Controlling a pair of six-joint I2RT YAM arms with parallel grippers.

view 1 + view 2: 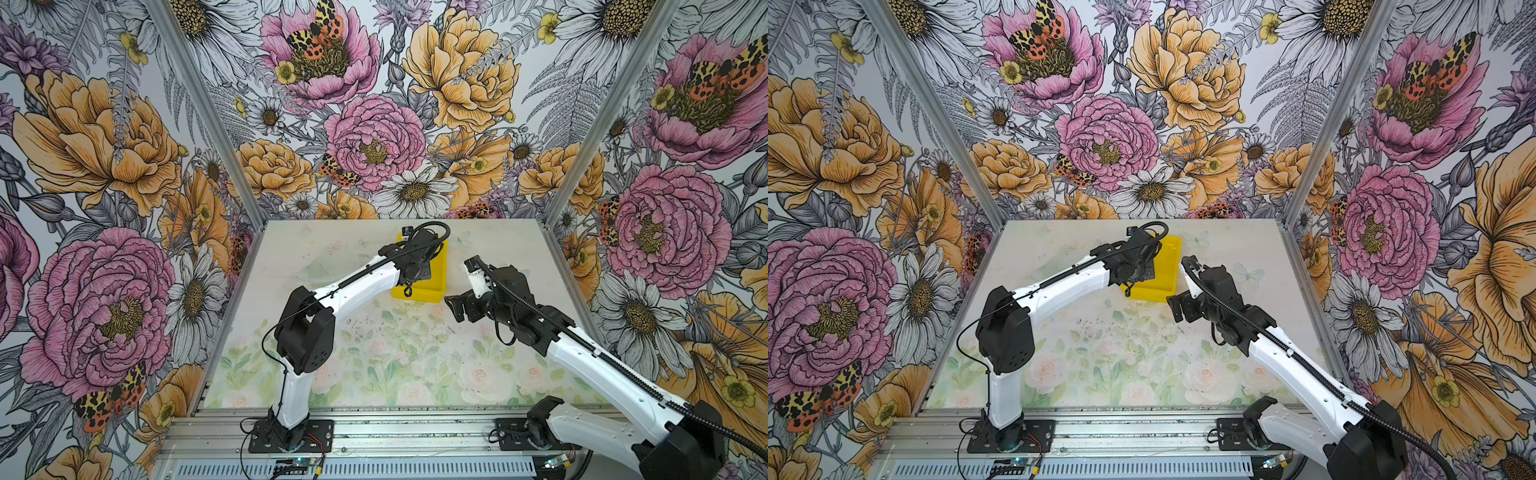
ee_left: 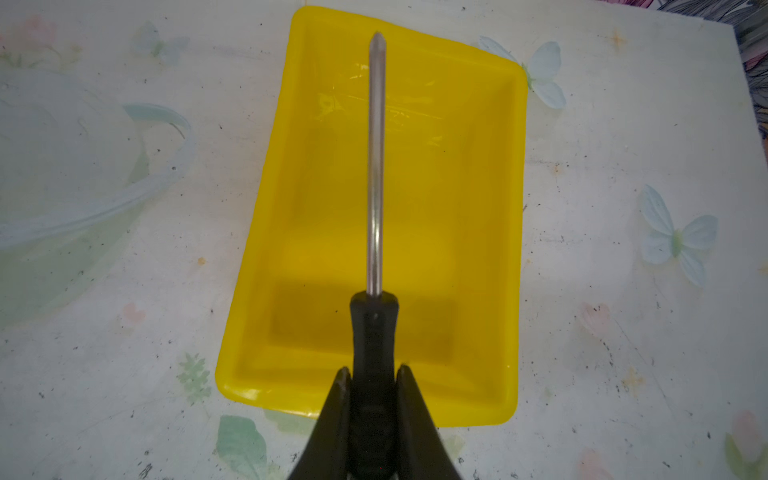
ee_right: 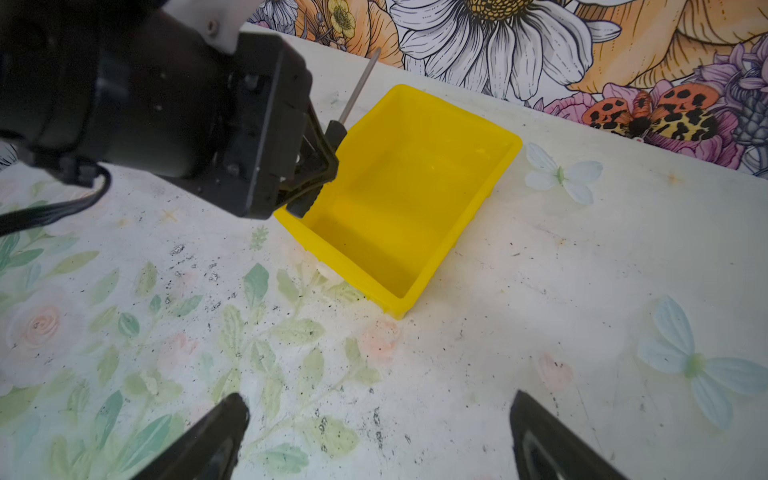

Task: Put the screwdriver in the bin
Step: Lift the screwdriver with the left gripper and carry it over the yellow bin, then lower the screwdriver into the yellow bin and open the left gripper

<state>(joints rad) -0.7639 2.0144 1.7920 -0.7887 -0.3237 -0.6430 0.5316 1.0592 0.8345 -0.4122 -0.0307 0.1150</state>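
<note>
You work inside three walls papered in one bold floral print. The back wall [image 1: 374, 104], the left wall [image 1: 83, 208] and the right wall [image 1: 685, 187] all carry big pink and orange peonies, white daisies, grey ferns and spotted orange moths. Slim aluminium posts [image 1: 199, 95] mark the two back corners. Your bench [image 1: 395, 361] has a pale, faded print of roses, green leaves and light blue butterflies [image 3: 561, 174], speckled with dark scuffs. An aluminium rail [image 1: 415, 432] runs along its near edge. The light is even and the shadows are soft.
</note>
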